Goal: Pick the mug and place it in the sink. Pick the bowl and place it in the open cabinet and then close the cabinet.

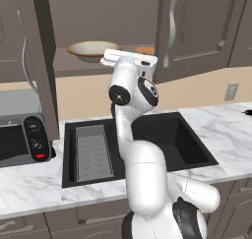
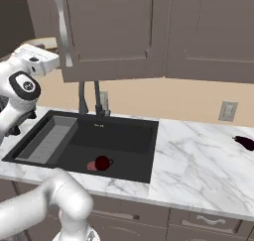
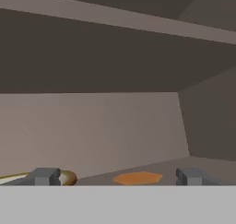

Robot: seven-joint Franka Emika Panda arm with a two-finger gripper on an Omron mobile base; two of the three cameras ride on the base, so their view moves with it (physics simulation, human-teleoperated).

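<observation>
From where I sit, the first half looks done: the mug (image 2: 103, 162) lies at the bottom of the sink (image 2: 126, 136), just beside the red drain (image 2: 92, 166). The bowl (image 1: 93, 49) already rests on the shelf (image 1: 78, 65) inside the cabinet (image 1: 194, 29), and my hand (image 3: 119, 177) is up at the cabinet mouth with its fingers spread wide and nothing between them; in the hand view the bowl's rim shows just past one fingertip (image 3: 44, 176), with an orange patch (image 3: 137, 177) on the shelf between the two. I judge the placing step as finished, with closing left. One door (image 1: 42, 61) stands swung out at the left, over the toaster oven (image 1: 22, 137) on the surface. Next I would need to draw the hand back clear of the shelf without nudging the bowl, get outside that door and push it shut.
</observation>
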